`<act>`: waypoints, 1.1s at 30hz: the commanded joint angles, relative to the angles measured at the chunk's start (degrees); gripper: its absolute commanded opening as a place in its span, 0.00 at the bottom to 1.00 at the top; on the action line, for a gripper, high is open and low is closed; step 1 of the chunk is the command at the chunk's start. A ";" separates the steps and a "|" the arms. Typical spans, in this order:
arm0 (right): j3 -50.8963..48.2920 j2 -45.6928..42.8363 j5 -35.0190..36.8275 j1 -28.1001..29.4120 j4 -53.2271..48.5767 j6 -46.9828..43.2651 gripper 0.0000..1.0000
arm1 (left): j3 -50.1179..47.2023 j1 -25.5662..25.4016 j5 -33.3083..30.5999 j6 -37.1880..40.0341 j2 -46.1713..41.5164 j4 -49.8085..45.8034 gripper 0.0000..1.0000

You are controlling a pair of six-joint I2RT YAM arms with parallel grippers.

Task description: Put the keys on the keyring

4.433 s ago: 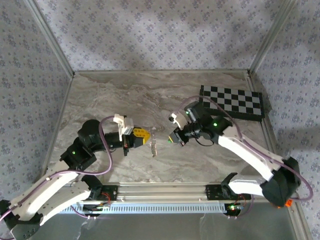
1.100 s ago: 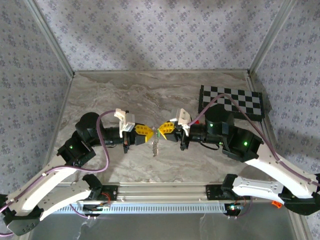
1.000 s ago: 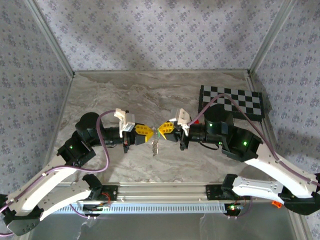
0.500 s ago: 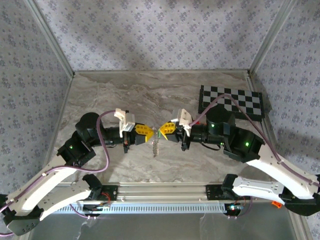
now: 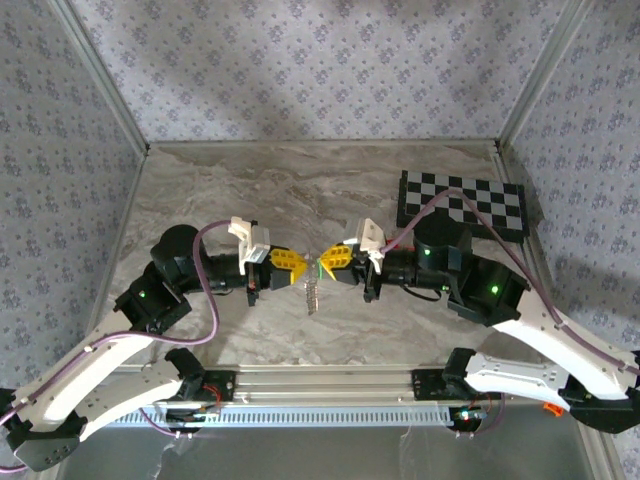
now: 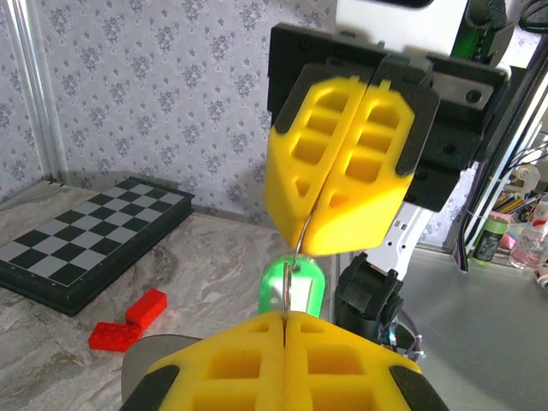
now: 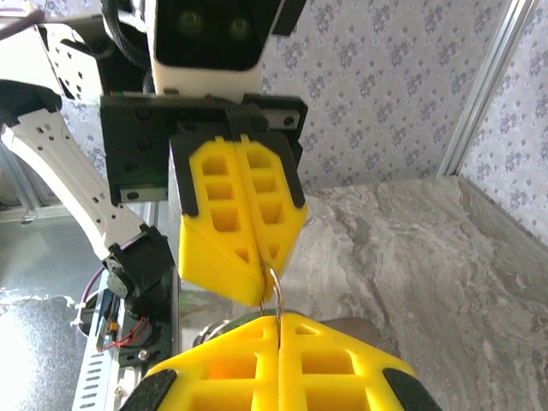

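Both hands are raised over the counter's (image 5: 250, 190) middle, slightly toward the near edge, tips facing and almost touching.

Left hand (image 5: 296, 266): closed, pinching the keyring (image 5: 311, 293). Its silvery beaded tail hangs down from the tips; I cannot tell whether it touches the counter.

Right hand (image 5: 325, 264): closed on a thin wire ring holding the green key (image 6: 310, 287), which shows just below its tips in the left wrist view. A thin wire loop runs between the two finger seams.

Chessboard (image 5: 462, 204) lies flat near the far right corner, with red bricks (image 6: 128, 321) beside it.
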 commanded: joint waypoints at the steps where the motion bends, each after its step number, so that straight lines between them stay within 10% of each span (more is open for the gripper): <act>1: -0.99 0.14 -1.21 -0.52 1.14 0.83 0.00 | 1.87 -0.34 -0.10 0.69 -0.33 2.79 0.00; 33: -1.12 0.84 -5.94 -1.76 3.81 3.35 0.00 | 1.68 -0.39 0.00 0.92 0.14 2.63 0.00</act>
